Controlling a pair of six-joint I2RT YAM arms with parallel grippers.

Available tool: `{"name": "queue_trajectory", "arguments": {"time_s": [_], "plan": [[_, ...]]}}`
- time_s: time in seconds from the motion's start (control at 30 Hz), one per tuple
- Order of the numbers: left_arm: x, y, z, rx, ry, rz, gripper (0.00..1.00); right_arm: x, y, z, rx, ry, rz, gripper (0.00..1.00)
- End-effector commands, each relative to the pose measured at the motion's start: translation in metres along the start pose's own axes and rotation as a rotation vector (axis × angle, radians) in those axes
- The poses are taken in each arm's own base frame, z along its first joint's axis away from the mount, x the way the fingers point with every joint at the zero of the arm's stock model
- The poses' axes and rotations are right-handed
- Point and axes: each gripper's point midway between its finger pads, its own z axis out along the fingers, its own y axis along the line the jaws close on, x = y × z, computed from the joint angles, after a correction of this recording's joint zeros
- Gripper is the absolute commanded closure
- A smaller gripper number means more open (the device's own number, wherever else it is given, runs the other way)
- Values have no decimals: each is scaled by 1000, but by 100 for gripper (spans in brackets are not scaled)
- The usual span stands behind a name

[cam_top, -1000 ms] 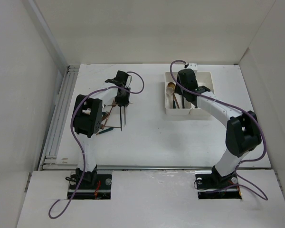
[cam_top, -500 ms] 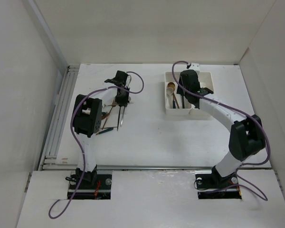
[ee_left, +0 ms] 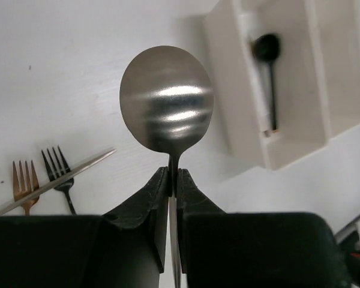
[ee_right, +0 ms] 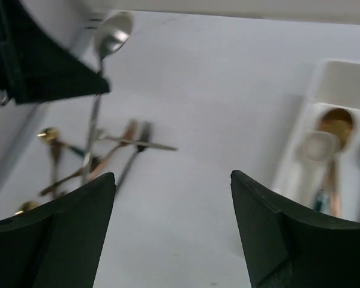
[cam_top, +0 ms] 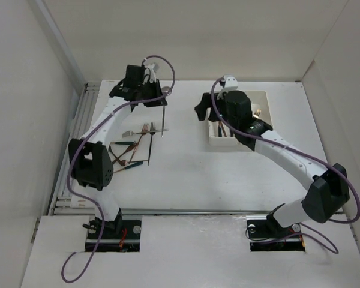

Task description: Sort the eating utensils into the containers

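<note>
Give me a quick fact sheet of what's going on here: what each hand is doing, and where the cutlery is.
Left hand: shut on a silver spoon, held above the table
Right hand: open, empty, beside the tray
Tray: white, holds a black spoon and a gold spoon
Loose on table: copper fork, black fork, several more

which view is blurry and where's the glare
Right wrist view: blurred all over, the loose utensils and bin smeared. Left wrist view: sharp, with bright glare bands across the spoon. Top external view: even light, only faint shadows.
</note>
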Motion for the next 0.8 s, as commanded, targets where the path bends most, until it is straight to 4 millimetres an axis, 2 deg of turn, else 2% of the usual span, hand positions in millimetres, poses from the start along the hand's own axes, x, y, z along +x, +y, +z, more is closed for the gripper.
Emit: {"name": "queue_trajectory", "arguments": {"time_s": [0.0, 0.03, 0.07, 0.1, 0.17, 0.2, 0.23, 0.27, 0.3, 0.33, 0.37, 0.4, 0.5, 0.57, 0.67, 0.7, 0.77], "plan": [[-43, -55, -57, 190, -174, -2, 100, -7, 88, -7, -330, -57, 115, 17], [-47, -64, -71, 214, -204, 6, 100, -4, 99, -7, -367, -50, 131, 17], [-47, -68, -76, 231, -214, 14, 100, -14, 117, -8, -415, -79, 150, 16], [-47, -71, -81, 237, -224, 8, 100, -10, 121, -1, -425, -67, 185, 16], [-47, -75, -91, 245, -243, 9, 100, -13, 144, -4, -505, -73, 188, 16], [-46, -80, -94, 254, -246, 17, 100, -18, 149, -4, -524, -90, 188, 16], [-42, -78, -91, 250, -234, 11, 100, -9, 154, -1, -530, -70, 185, 16], [-40, -81, -93, 252, -244, 19, 100, -17, 158, -4, -552, -89, 184, 16], [-42, -84, -98, 256, -254, 24, 100, -9, 163, -2, -558, -71, 181, 16], [-38, -84, -95, 249, -247, 24, 100, -7, 164, 3, -556, -62, 193, 16], [-39, -88, -102, 257, -268, 34, 100, -1, 168, 3, -561, -49, 191, 17], [-38, -91, -101, 256, -266, 38, 100, 0, 171, 4, -571, -42, 198, 17], [-36, -97, -109, 268, -275, 48, 100, 7, 170, 13, -554, -26, 224, 22], [-33, -96, -106, 265, -267, 45, 100, 18, 166, 23, -526, -4, 244, 25], [-34, -98, -111, 268, -276, 49, 100, 21, 164, 35, -497, -12, 248, 42], [-31, -96, -109, 267, -267, 36, 100, 25, 163, 38, -493, -4, 247, 56], [-28, -98, -111, 277, -262, 38, 100, 20, 163, 43, -476, -21, 251, 69]]}}
